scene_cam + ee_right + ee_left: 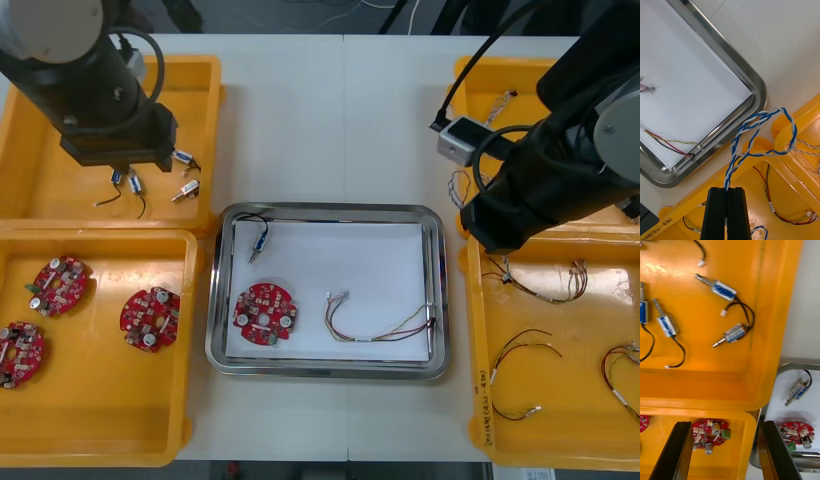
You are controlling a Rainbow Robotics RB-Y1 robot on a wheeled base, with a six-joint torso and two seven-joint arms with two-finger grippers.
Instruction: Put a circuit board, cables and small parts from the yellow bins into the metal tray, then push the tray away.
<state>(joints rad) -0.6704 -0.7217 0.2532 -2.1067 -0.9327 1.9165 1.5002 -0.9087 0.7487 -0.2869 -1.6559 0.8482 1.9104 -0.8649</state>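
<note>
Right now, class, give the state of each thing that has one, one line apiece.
Left gripper, open, above the far left bin.
Right gripper, shut on the blue and white cable.
Blue and white cable, gripped, hanging in loops.
Tray, part filled.
Circuit board, flat in the tray.
Red and yellow cable, lying in the tray.
Small metal part, in the tray.
</note>
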